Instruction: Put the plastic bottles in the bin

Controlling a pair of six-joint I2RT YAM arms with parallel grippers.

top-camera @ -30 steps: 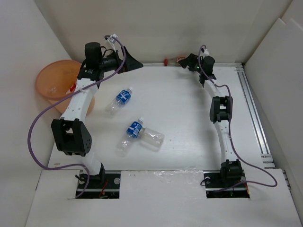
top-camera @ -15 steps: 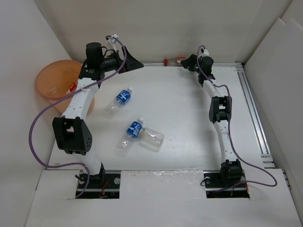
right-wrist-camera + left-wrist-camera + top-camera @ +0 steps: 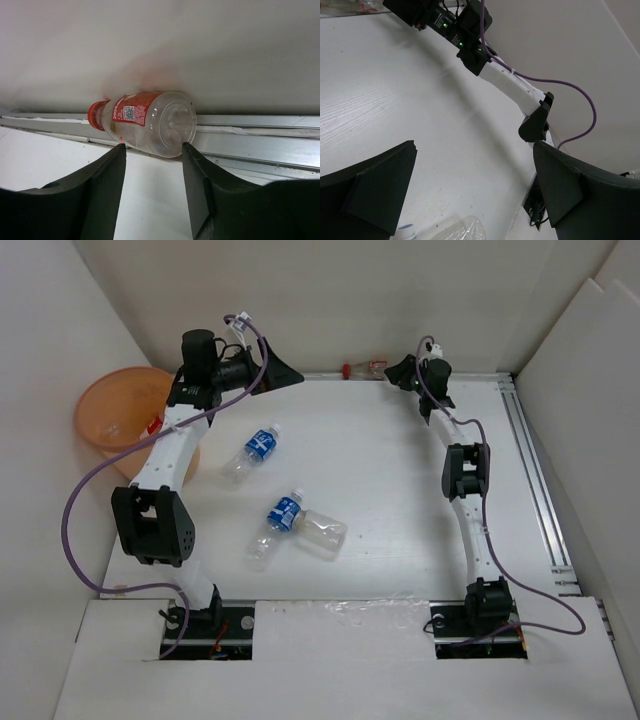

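1 high rear camera overlooks the table (image 3: 380, 480); 2 wrist cameras face its far edge (image 3: 320, 374) nearby.

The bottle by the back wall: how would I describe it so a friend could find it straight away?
Follow the metal rail along the table's far edge, under the back wall. A small clear bottle lies on its side there, just ahead of the right gripper. Its red cap and label set it apart from the blue-labelled bottles in mid-table.

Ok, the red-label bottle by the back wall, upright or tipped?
Tipped: the red-label bottle lies on its side along the metal rail, cap pointing left, base facing the right wrist camera.
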